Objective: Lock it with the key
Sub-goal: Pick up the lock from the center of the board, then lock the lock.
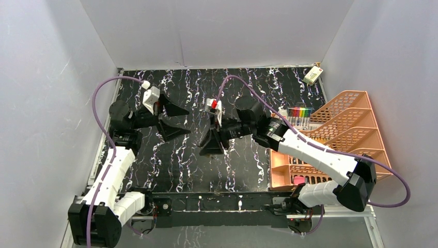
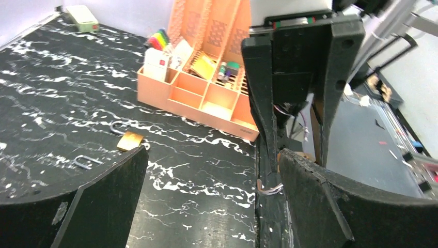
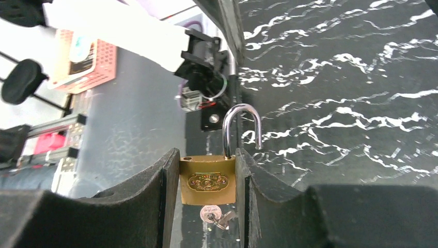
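Right gripper point(image 3: 206, 157) has the padlock point(image 3: 207, 182) pinched between its fingers, shackle point(image 3: 241, 124) swung open past the tips, key point(image 3: 214, 216) at its wrist-side base. Left gripper point(image 2: 212, 165) gapes wide, holding nothing

2 white-and-black arms point(image 1: 111, 173), purple cables point(image 1: 95, 102)

1. A robotics lab test cell: a black, marble-patterned table point(image 1: 181, 165) is boxed in by plain white panels point(image 1: 217, 31) at its back and both sides.
2. A left arm point(image 1: 111, 175) and a right arm point(image 1: 320, 155), both white and black robot arms, are bolted to a black metal rail point(image 1: 217, 199) along the table's near edge. They trail purple cables point(image 1: 94, 103).
3. An orange desk organiser point(image 1: 356, 119) holding markers point(image 1: 299, 111) stands on the table's right side.
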Motion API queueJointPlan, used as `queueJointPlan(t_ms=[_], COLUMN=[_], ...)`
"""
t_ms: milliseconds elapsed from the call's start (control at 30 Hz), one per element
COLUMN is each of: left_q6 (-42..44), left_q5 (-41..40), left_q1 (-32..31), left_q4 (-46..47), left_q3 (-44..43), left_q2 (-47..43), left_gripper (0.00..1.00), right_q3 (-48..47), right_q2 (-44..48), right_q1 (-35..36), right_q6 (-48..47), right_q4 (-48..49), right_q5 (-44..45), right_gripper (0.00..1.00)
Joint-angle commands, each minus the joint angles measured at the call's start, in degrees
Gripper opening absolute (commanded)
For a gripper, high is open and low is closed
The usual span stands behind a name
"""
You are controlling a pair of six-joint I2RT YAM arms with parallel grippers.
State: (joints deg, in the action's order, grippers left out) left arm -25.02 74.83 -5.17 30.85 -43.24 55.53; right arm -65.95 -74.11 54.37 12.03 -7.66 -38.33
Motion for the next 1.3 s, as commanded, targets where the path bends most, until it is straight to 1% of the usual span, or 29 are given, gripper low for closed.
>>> queueJointPlan(t_ms=[0, 33, 133, 200, 233, 267, 300, 333, 367, 400, 433, 533, 667, 767, 1067, 1267], left_q6=[-2.43, -2.47, -3.18, -1.35, 2.94, 11.06, 26.53, 38.10, 45.97, 50.32, 52.00, 53.29, 52.07, 51.22, 51.20, 50.91], left_q5=[9.06, 10.51, 14.68, 16.70, 17.64, 18.75, 20.04, 21.20, 22.08, 22.72, 23.17, 22.36, 18.10, 16.45, 17.33, 16.84], left_q1=[-2.56, -3.16, -4.48, -5.31, -5.48, -5.62, -5.64, -5.64, -5.56, -5.55, -5.53, -5.55, -5.55, -5.53, -6.20, -6.56], left_q4=[10.72, 10.79, 10.34, 6.46, -0.14, -10.22, -25.05, -38.82, -48.78, -55.00, -57.47, -58.36, -58.31, -58.16, -58.17, -58.25], left_q3=[-1.84, -2.37, -3.97, -5.26, -6.64, -8.71, -11.88, -15.00, -17.62, -19.45, -20.11, -19.77, -20.55, -21.25, -22.69, -24.15], left_q2=[-0.77, -0.89, -1.48, -2.31, -2.84, -3.29, -3.28, -2.65, -1.26, 0.23, 1.49, 3.44, 3.46, 3.72, 4.52, 4.07], left_gripper=[0.96, 0.93, 0.91, 0.89, 0.87, 0.85, 0.83, 0.82, 0.82, 0.82, 0.82, 0.82, 0.81, 0.81, 0.81, 0.72], right_q3=[-4.70, -5.44, -8.09, -9.37, -9.63, -9.67, -9.48, -9.20, -8.97, -9.04, -9.43, -10.62, -11.03, -11.54, -12.62, -13.27], right_q2=[1.23, 1.03, 0.18, -0.15, -0.40, -0.50, -0.54, -0.65, -0.80, -1.07, -1.51, -2.74, -3.36, -3.80, -6.45, -8.25], right_q1=[-0.21, -0.34, -1.04, -2.31, -3.36, -4.72, -6.23, -7.60, -8.83, -9.62, -9.94, -9.98, -9.92, -9.98, -10.02, -10.15], right_q6=[2.24, 2.61, 2.82, 3.48, 4.30, 5.53, 6.79, 8.39, 9.76, 10.77, 11.04, 11.30, 12.74, 13.63, 14.11, 16.43], right_q4=[0.47, -0.17, -2.95, -3.66, -3.52, -2.75, -1.68, -0.42, 0.94, 1.70, 1.79, 1.62, 3.79, 5.24, 7.11, 11.67], right_q5=[-9.82, -10.50, -11.87, -13.63, -15.19, -17.22, -19.22, -20.95, -22.58, -23.44, -23.88, -24.93, -26.29, -27.37, -28.66, -29.53], right_gripper=[0.42, 0.43, 0.43, 0.43, 0.43, 0.43, 0.43, 0.43, 0.43, 0.43, 0.43, 0.43, 0.43, 0.43, 0.43, 0.43])
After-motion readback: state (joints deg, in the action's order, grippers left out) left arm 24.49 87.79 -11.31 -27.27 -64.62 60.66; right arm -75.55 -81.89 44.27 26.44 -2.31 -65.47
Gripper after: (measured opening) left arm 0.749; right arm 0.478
